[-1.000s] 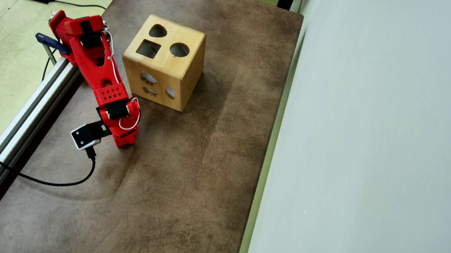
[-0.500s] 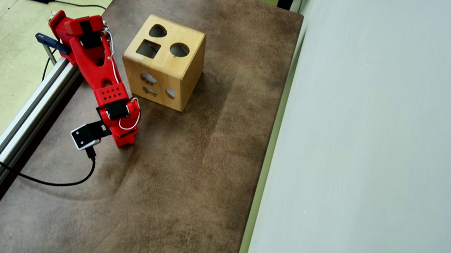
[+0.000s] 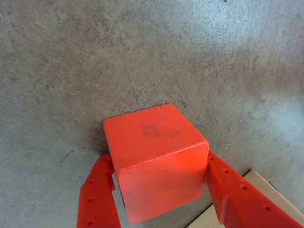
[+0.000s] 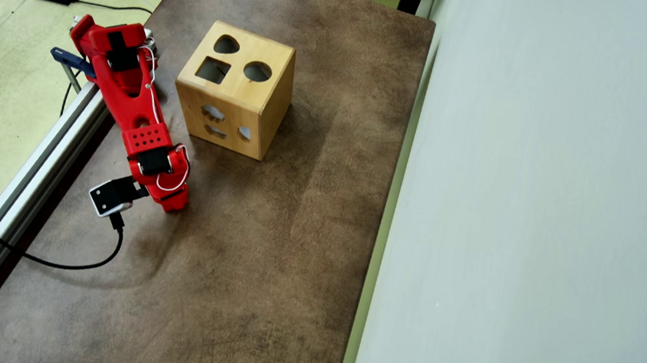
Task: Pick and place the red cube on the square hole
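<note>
In the wrist view the red cube (image 3: 154, 142) sits between my two red fingers, over the mottled brown table. The left finger (image 3: 97, 199) touches its left side and the right finger (image 3: 237, 194) lies against its right face. My gripper (image 3: 158, 159) is shut on the cube. In the overhead view my gripper (image 4: 174, 205) points down at the table, below and left of the pale wooden box (image 4: 227, 120), and it hides the cube. The square hole (image 4: 213, 70) is on the left of the box's top face, well apart from my gripper.
A round cut-out (image 4: 257, 71) and a teardrop cut-out (image 4: 226, 45) share the box top. An aluminium rail (image 4: 16, 185) runs along the table's left edge, with a black cable (image 4: 39, 257) looping onto the table. A pale panel (image 4: 535, 228) borders the right side.
In the overhead view the arm has swung a little to the left, and the gripper and wrist camera have shifted left. The box has not moved.
</note>
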Robot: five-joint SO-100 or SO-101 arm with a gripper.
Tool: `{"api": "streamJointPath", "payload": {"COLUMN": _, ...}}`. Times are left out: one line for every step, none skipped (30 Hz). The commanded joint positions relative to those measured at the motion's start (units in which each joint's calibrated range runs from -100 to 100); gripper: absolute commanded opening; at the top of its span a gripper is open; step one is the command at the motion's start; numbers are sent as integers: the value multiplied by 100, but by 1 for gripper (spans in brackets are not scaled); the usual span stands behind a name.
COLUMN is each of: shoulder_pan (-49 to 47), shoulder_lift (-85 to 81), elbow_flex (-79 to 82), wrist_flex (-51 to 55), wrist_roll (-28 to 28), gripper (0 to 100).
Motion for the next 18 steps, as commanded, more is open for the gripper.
{"api": "streamJointPath", "payload": {"shoulder_pan": -2, "shoulder_lift": -122, "elbow_flex": -102, "wrist_flex": -10, "wrist_roll": -15, "gripper": 23}}
{"api": "streamJointPath", "payload": {"shoulder_pan": -2, "shoulder_lift": -122, "elbow_flex": -93, "wrist_flex": -10, "wrist_roll": -15, "gripper": 20}}
{"api": "streamJointPath", "payload": {"shoulder_pan": -2, "shoulder_lift": -122, "elbow_flex": -93, "wrist_flex": -10, "wrist_roll": -15, "gripper": 17}}
{"api": "streamJointPath", "payload": {"shoulder_pan": -2, "shoulder_lift": -122, "elbow_flex": -93, "wrist_flex": -10, "wrist_roll": -15, "gripper": 14}}
{"api": "streamJointPath", "payload": {"shoulder_pan": -2, "shoulder_lift": -122, "elbow_flex": -93, "wrist_flex": -10, "wrist_roll": -15, "gripper": 12}}
{"api": "streamJointPath", "payload": {"shoulder_pan": -2, "shoulder_lift": -130, "elbow_flex": -102, "wrist_flex": -10, "wrist_roll": -15, "gripper": 10}}
{"api": "streamJointPath", "payload": {"shoulder_pan": -2, "shoulder_lift": -130, "elbow_flex": -111, "wrist_flex": 30, "wrist_roll": -15, "gripper": 8}}
{"api": "streamJointPath", "payload": {"shoulder_pan": -2, "shoulder_lift": -130, "elbow_flex": -111, "wrist_flex": 62, "wrist_roll": -15, "gripper": 8}}
{"api": "streamJointPath", "payload": {"shoulder_pan": -2, "shoulder_lift": -139, "elbow_flex": -111, "wrist_flex": 78, "wrist_roll": -15, "gripper": 8}}
{"api": "streamJointPath", "payload": {"shoulder_pan": 6, "shoulder_lift": -139, "elbow_flex": -111, "wrist_flex": 78, "wrist_roll": -15, "gripper": 8}}
{"api": "streamJointPath", "payload": {"shoulder_pan": 6, "shoulder_lift": -164, "elbow_flex": -111, "wrist_flex": 78, "wrist_roll": -15, "gripper": 8}}
{"api": "streamJointPath", "payload": {"shoulder_pan": 6, "shoulder_lift": -241, "elbow_flex": -102, "wrist_flex": 78, "wrist_roll": -15, "gripper": 8}}
{"api": "streamJointPath", "payload": {"shoulder_pan": 6, "shoulder_lift": -326, "elbow_flex": -76, "wrist_flex": 87, "wrist_roll": -15, "gripper": 8}}
{"api": "streamJointPath", "payload": {"shoulder_pan": 6, "shoulder_lift": -445, "elbow_flex": -49, "wrist_flex": 87, "wrist_roll": -15, "gripper": 8}}
{"api": "streamJointPath", "payload": {"shoulder_pan": 6, "shoulder_lift": -572, "elbow_flex": -49, "wrist_flex": 87, "wrist_roll": -15, "gripper": 8}}
{"api": "streamJointPath", "payload": {"shoulder_pan": 6, "shoulder_lift": -708, "elbow_flex": -40, "wrist_flex": 87, "wrist_roll": -15, "gripper": 8}}
{"api": "streamJointPath", "payload": {"shoulder_pan": 6, "shoulder_lift": -852, "elbow_flex": -40, "wrist_flex": 87, "wrist_roll": -15, "gripper": 8}}
{"api": "streamJointPath", "payload": {"shoulder_pan": -2, "shoulder_lift": -988, "elbow_flex": -40, "wrist_flex": 95, "wrist_roll": -15, "gripper": 8}}
